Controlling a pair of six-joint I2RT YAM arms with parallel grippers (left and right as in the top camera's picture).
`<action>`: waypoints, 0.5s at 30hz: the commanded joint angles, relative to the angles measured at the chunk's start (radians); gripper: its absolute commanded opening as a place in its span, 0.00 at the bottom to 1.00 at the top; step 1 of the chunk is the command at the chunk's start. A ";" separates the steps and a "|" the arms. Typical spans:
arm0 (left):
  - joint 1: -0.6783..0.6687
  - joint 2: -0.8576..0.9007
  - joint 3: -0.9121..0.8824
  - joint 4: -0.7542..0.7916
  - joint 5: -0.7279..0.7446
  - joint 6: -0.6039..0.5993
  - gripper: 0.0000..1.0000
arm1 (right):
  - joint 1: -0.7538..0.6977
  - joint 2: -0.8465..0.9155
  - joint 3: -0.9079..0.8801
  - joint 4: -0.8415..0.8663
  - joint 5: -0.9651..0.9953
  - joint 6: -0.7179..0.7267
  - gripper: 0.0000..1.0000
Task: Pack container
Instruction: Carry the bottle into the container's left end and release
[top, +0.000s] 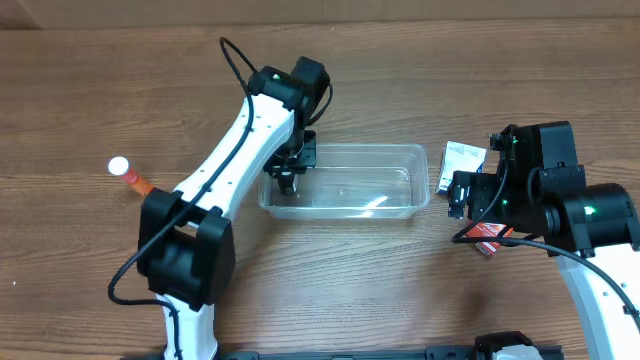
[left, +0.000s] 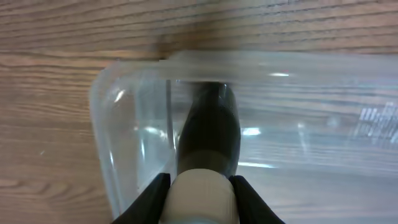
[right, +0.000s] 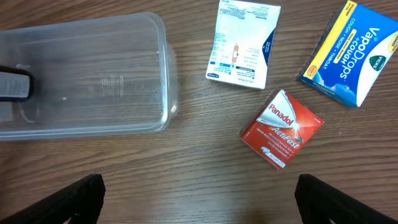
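Note:
The clear plastic container (top: 385, 182) lies in the middle of the table. It also shows in the left wrist view (left: 106, 112) and the right wrist view (right: 163, 68). My left gripper (top: 287, 172) is over the container's left end, shut on a dark bottle with a cream cap (left: 208, 143) that reaches down inside the container. My right gripper (top: 460, 198) hangs open and empty over bare table just right of the container, its fingers wide apart (right: 199, 199).
A white medicine packet (right: 242, 42), a red Panadol box (right: 283, 127) and a blue and yellow VapoDrops box (right: 351, 53) lie to the right of the container. A small orange bottle with a white cap (top: 126, 173) lies at the far left.

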 joint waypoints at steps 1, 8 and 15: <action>0.007 0.007 0.002 0.002 -0.016 0.000 0.31 | -0.003 -0.006 0.027 0.001 0.004 0.000 1.00; 0.008 0.007 0.002 0.003 -0.024 0.001 0.40 | -0.003 -0.006 0.027 -0.002 0.004 0.000 1.00; 0.012 -0.121 0.143 -0.082 -0.129 0.004 0.69 | -0.003 -0.006 0.027 -0.002 0.004 0.000 1.00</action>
